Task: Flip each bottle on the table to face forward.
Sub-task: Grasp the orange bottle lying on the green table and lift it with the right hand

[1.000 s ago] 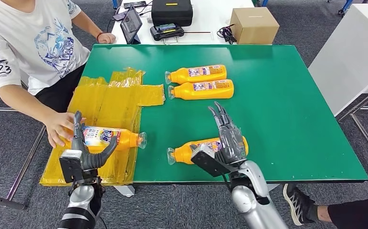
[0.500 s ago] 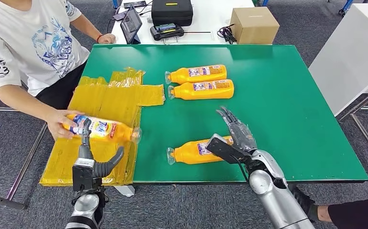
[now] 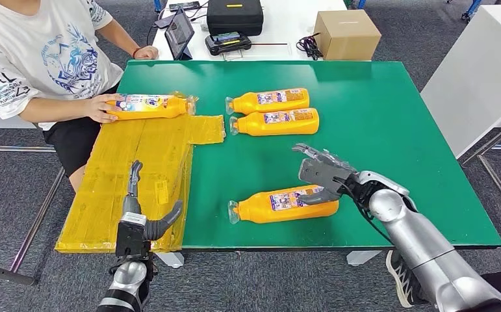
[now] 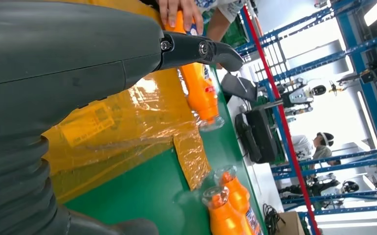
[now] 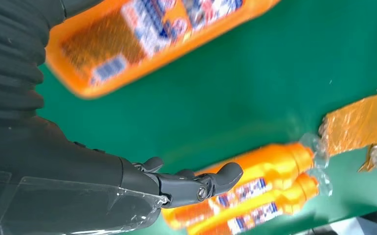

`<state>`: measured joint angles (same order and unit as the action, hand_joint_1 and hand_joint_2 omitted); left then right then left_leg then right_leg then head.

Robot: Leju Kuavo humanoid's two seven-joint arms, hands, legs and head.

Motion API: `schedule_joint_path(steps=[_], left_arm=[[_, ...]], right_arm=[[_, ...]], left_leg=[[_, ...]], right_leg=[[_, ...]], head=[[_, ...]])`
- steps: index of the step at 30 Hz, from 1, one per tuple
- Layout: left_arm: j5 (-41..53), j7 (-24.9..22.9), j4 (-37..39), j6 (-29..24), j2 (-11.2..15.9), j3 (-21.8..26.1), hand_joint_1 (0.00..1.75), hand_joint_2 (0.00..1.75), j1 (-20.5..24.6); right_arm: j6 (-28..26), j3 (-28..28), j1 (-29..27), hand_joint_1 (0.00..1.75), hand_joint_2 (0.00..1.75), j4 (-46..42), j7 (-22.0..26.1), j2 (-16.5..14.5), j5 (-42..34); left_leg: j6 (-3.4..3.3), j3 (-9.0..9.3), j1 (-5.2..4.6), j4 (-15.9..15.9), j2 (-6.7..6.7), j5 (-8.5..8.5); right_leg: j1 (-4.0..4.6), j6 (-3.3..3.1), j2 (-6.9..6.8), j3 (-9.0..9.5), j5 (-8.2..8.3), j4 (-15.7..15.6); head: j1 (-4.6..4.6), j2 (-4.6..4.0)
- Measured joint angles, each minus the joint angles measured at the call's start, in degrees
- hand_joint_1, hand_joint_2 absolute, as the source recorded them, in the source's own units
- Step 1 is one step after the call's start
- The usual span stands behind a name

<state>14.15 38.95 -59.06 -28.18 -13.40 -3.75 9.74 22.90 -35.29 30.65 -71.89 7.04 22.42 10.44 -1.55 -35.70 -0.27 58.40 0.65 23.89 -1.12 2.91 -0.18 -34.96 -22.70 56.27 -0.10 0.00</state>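
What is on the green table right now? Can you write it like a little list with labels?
table: green table
near bottle: orange bottle, lying flat, label up
far bottles: pair of bottles lying side by side
fourth bottle: bottle on the yellow plastic, under a person's hand
left hand: left hand, holds nothing, fingers apart
right hand: right hand, over the near bottle, holds nothing

The orange plastic bottle (image 5: pixel 162 34) nearest the right hand (image 3: pixel 325 174) is blurred in the right wrist view, its label unreadable. The person's hand (image 3: pixel 102 107) covers the far-left orange bottle's (image 3: pixel 150 106) base.
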Motion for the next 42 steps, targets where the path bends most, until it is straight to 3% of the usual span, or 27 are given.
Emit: schedule_joint_path(steps=[9,18,31,42], left_arm=[[0.0,0.0,2.5,1.0,0.1,-1.3,0.0,1.75,0.6],[-0.1,0.0,4.0,2.1,0.0,-2.2,0.0,1.75,1.7],[-1.9,0.0,6.0,3.7,-1.4,-4.7,0.0,1.75,3.8],[-1.3,0.0,7.5,3.7,-1.6,-6.2,0.0,1.75,4.3]], right_arm=[[-1.9,-5.7,3.2,0.0,1.75,0.0,-2.3,4.3,1.5],[-0.7,-9.0,3.6,0.0,1.75,0.0,-2.4,5.8,0.5],[-3.2,-16.1,4.4,0.0,1.75,2.5,-3.5,3.0,2.7],[-6.5,-18.4,4.6,0.0,1.75,5.1,-5.0,1.9,5.9]], left_leg=[[0.0,-0.02,-0.01,0.0,0.01,0.01],[-0.01,-0.01,0.0,0.0,0.0,0.01],[-0.01,-0.02,0.0,0.0,0.02,0.01],[-0.01,-0.02,-0.01,0.0,0.02,0.01]], right_leg=[[0.0,0.01,0.0,0.0,-0.01,0.0],[0.0,0.01,0.0,0.0,-0.01,0.0],[0.0,0.01,0.0,0.0,-0.01,0.0],[-0.01,0.01,0.0,-0.01,-0.01,0.0]], head=[[-0.01,0.0],[-0.01,0.0],[-0.01,0.0],[-0.01,0.0]])
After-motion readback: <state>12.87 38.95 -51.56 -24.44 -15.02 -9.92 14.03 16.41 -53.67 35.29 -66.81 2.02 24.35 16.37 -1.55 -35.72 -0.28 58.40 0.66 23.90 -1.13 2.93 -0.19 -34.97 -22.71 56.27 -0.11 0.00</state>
